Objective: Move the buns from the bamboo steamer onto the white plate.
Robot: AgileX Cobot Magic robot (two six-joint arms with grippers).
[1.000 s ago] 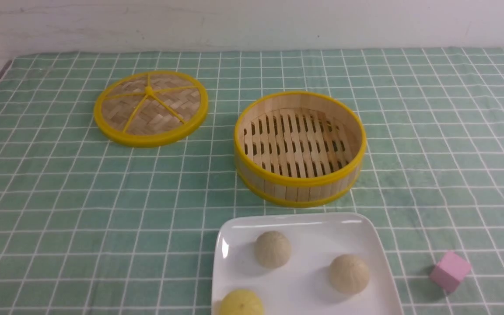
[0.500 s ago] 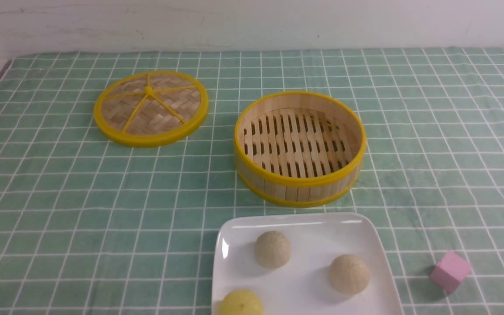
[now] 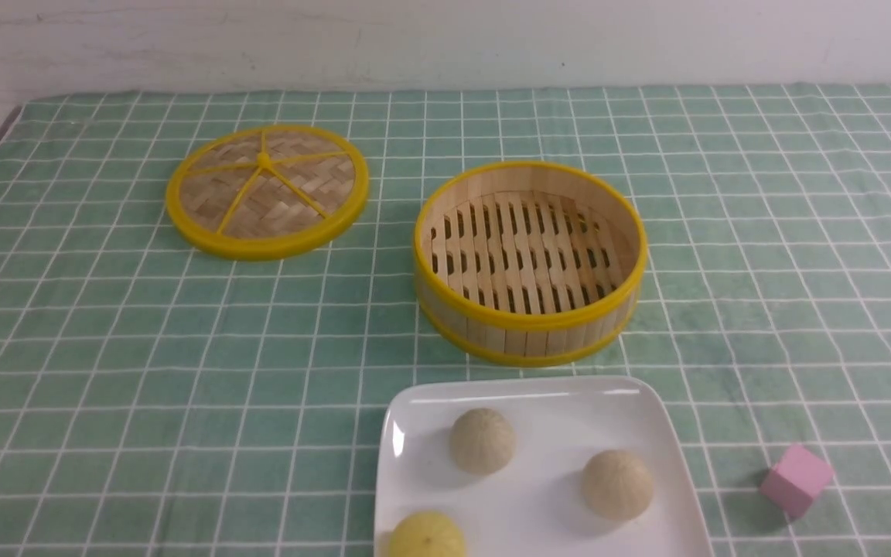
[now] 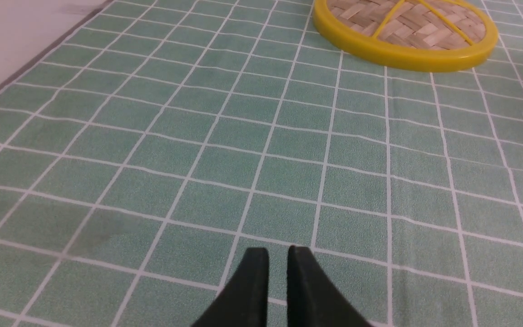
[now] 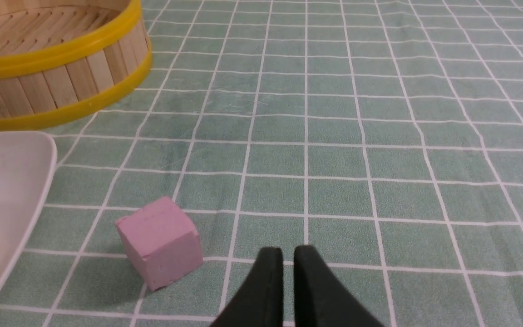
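**Buns on the plate, both grippers closed and empty**

Since the earlier frames nothing on the table has shifted; only a dark sliver at the front view's lower left corner has shrunk. The green checked tablecloth point(image 3: 105, 348) reaches back to a white wall point(image 3: 445, 39). The large glossy white square plate point(image 3: 538, 510) lies nearest the robot, square to the table edge, and carries all three buns: two beige-cream round buns point(image 3: 482, 440) point(image 3: 617, 484) and one pale yellow round bun point(image 3: 426, 535), well apart. Just beyond stands the round light-wood bamboo steamer point(image 3: 530, 321), upright, holding nothing. The flat woven yellow-rimmed lid point(image 3: 266, 191) lies to its far left. A small pink cube point(image 3: 795, 479) sits right of the plate. The left gripper point(image 4: 278, 258) and right gripper point(image 5: 288, 256) each show fingers nearly together, gripping nothing.
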